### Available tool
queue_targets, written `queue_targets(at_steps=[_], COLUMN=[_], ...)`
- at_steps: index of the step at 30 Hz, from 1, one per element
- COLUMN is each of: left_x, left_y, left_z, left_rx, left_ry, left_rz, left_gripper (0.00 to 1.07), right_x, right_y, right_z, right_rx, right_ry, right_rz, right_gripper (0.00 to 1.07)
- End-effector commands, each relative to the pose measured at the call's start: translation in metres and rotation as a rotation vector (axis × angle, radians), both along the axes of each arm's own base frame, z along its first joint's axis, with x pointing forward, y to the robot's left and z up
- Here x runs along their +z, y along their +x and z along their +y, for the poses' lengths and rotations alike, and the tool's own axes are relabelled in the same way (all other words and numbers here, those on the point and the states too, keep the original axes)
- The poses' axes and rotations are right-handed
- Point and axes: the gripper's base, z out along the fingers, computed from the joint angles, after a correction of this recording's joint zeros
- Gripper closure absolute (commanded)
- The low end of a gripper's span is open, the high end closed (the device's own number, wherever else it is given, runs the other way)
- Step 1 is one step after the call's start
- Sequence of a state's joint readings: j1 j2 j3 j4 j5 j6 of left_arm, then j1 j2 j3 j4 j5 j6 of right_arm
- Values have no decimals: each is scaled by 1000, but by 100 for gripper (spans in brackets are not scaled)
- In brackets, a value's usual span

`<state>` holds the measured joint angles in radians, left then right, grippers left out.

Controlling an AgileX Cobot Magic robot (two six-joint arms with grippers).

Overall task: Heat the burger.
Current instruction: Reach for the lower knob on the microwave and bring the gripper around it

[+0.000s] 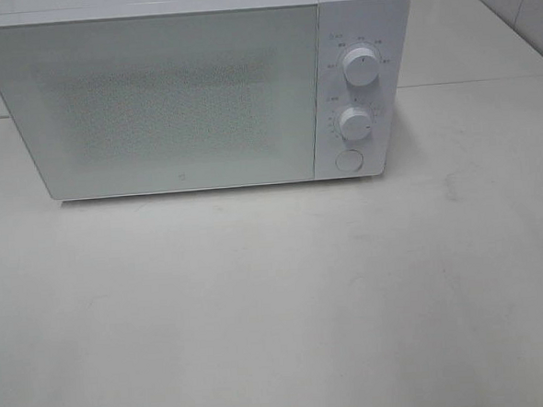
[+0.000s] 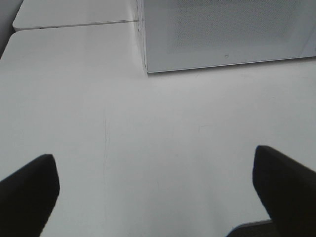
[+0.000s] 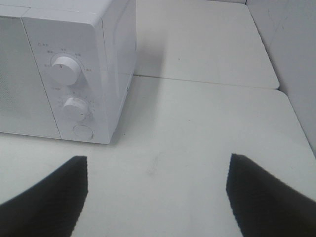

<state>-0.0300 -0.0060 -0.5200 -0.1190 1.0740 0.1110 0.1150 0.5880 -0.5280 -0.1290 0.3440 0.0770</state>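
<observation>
Two blunt black fingers (image 2: 29,187) each on the left gripper (image 2: 154,158) and right gripper (image 3: 158,164) stand spread wide above one smooth white table (image 1: 278,305). One boxy white microwave (image 1: 155,100), its door speckled, carries two round knobs (image 1: 362,66) and one round button (image 1: 348,160). Where the burger is cannot be told.

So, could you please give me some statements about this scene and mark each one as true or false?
1. The microwave door is closed. True.
2. The burger lies in front of the microwave door. False: no burger shows in any view.
3. The panel has an upper knob, a lower knob and a button below them. True.
4. The left gripper has its jaws shut on a plate. False: its jaws stand open and hold nothing.
5. The panel is to the left of the door. False: it is right of the door in the high view.
</observation>
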Motion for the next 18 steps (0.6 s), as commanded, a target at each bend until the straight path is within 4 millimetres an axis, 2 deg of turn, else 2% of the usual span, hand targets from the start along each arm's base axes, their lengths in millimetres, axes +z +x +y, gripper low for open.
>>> queue_targets(at_steps=[1, 5, 14, 18], left_x=[-1, -1, -1, -1], left_y=[-3, -3, -3, -3], left_z=[0, 0, 0, 0], left_rx=[5, 5, 5, 5], left_ry=[-10, -10, -10, -10], left_rz=[-22, -22, -22, -22], left_gripper=[7, 7, 7, 7], right_x=[4, 1, -8, -20], right_y=[16, 37, 64, 77], right_z=[2, 6, 11, 15], right_rx=[7, 25, 37, 47], right_ry=[7, 13, 44, 88], right_rz=[-50, -84, -110, -159], right_gripper=[32, 32, 32, 32])
